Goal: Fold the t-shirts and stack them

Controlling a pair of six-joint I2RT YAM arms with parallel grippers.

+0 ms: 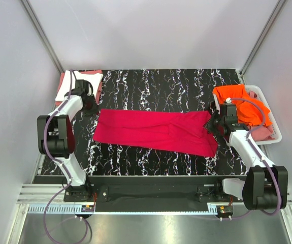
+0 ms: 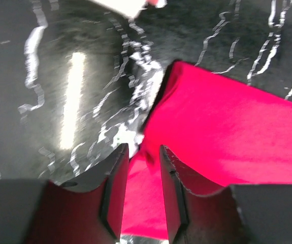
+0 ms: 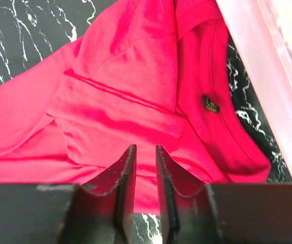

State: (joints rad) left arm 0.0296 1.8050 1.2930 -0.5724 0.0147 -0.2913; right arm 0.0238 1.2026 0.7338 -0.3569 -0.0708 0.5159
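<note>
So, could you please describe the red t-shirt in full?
The red t-shirt is soft plain cloth, folded lengthwise into a long band, flat on the black marbled table. The fingers of the right gripper are open at its collar end, near a small dark label; those of the left gripper are open at the opposite end.
</note>
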